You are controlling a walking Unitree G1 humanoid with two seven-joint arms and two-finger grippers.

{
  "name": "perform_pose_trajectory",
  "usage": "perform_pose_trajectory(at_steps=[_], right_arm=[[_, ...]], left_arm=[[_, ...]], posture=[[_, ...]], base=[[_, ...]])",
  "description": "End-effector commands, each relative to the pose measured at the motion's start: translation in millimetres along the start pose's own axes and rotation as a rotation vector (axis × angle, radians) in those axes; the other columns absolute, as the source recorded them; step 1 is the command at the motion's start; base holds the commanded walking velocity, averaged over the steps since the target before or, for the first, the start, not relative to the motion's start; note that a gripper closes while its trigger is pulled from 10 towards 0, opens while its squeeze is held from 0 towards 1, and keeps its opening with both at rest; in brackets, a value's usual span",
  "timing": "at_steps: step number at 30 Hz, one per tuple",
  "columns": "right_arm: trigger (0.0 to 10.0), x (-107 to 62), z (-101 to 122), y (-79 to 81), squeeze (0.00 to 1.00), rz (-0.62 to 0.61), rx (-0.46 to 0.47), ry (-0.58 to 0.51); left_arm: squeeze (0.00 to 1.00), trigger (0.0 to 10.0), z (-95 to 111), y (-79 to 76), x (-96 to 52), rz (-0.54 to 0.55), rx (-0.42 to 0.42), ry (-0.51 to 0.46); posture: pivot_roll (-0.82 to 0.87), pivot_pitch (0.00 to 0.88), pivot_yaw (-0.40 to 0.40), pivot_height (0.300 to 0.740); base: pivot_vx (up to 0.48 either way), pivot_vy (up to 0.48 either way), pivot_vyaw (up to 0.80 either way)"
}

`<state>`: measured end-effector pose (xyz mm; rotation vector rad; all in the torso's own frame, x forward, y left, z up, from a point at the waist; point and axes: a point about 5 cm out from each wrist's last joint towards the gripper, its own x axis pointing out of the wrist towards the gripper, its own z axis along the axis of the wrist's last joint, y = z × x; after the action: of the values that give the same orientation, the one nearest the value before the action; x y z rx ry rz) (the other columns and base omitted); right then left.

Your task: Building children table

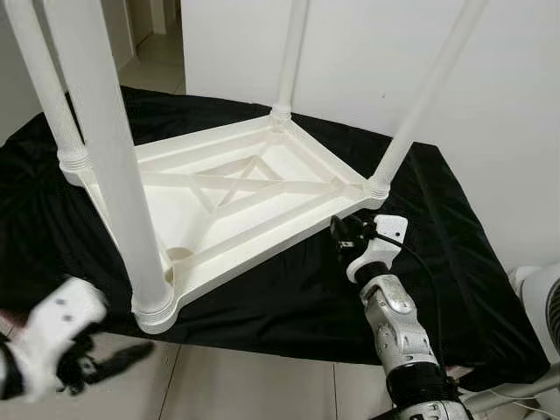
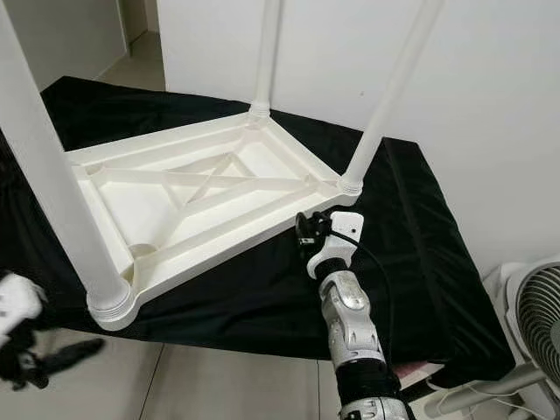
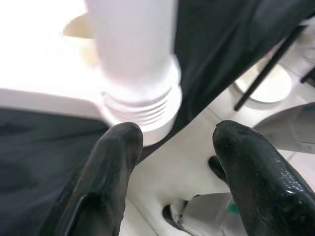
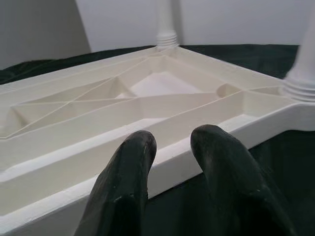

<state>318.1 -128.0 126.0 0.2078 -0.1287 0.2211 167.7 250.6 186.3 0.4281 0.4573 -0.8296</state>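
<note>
The white plastic children's table (image 1: 219, 188) lies upside down on a black cloth (image 1: 455, 262). All its legs stand screwed in and point up. My left gripper (image 1: 118, 357) hangs blurred below the table's near corner. In the left wrist view it is open (image 3: 177, 135) just short of the threaded collar of the near leg (image 3: 142, 105), touching nothing. My right gripper (image 1: 343, 231) sits low over the cloth beside the right-hand leg (image 1: 429, 96). Its fingertips (image 4: 140, 147) stand a narrow gap apart, close to the table's rim (image 4: 162, 164), holding nothing.
The cloth-covered surface ends at a front edge above pale floor tiles (image 1: 245, 385). A white fan (image 2: 535, 324) stands at the right near my right arm. A white wall (image 1: 490, 70) runs behind the table, and a doorway (image 1: 153, 35) opens at the far left.
</note>
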Motion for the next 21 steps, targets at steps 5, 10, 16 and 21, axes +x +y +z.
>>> perform_pose_trajectory(at_steps=[5, 10, 16, 21], right_arm=[[10.0, 3.7, 0.2, 2.3, 0.00, 0.011, 0.009, -0.008], [10.0, 5.6, 1.3, 2.5, 0.00, 0.008, 0.010, -0.014], [10.0, 9.0, 4.9, 2.3, 0.00, -0.003, 0.007, -0.033], [10.0, 10.3, 8.0, -0.1, 0.00, -0.013, -0.002, -0.046]], left_arm=[[0.00, 10.0, -20.0, 33.8, -30.7, 0.170, 0.039, 0.209], [0.00, 10.0, -16.4, 63.8, -39.1, 0.344, 0.030, 0.159], [0.00, 10.0, 19.9, 104.9, -22.4, 0.605, 0.102, -0.107], [0.00, 10.0, 31.4, 110.8, -6.2, 0.600, 0.041, -0.230]], posture=[[0.13, 0.025, -0.137, 0.740], [0.13, 0.025, -0.132, 0.740], [0.10, 0.025, -0.120, 0.740], [0.08, 0.025, -0.115, 0.740]], base=[[0.000, 0.000, 0.00], [0.000, 0.000, 0.00], [0.000, 0.000, 0.00], [0.000, 0.000, 0.00]])
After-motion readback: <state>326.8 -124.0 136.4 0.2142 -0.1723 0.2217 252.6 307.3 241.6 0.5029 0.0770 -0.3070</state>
